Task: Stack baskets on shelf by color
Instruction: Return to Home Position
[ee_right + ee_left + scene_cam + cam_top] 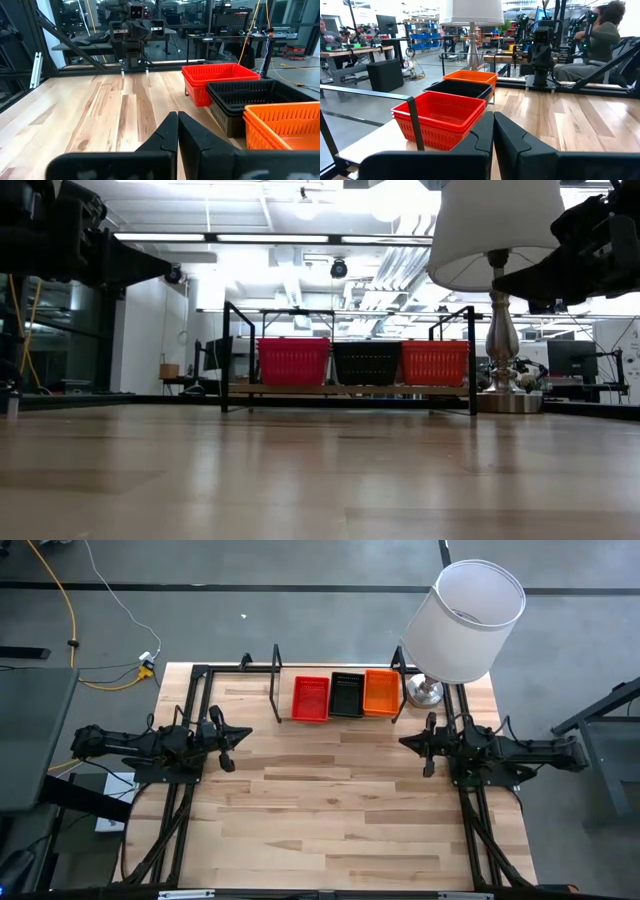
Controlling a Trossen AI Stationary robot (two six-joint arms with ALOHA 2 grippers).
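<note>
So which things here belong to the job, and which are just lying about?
Job: red baskets, black baskets, orange baskets, side by side on the shelf; left gripper and right gripper, shut, at the sides of the table.
Unrelated: white lamp beside the shelf; seated person beyond the table.

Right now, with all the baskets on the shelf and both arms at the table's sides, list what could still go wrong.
1. The lamp stands right beside the shelf's end, close to the right claw; a careless swing of that arm might knock it onto the orange baskets.
2. The red baskets and black baskets sit tight against their neighbours, so lifting one stack later may drag another.
The left claw waits on the table's left.
</note>
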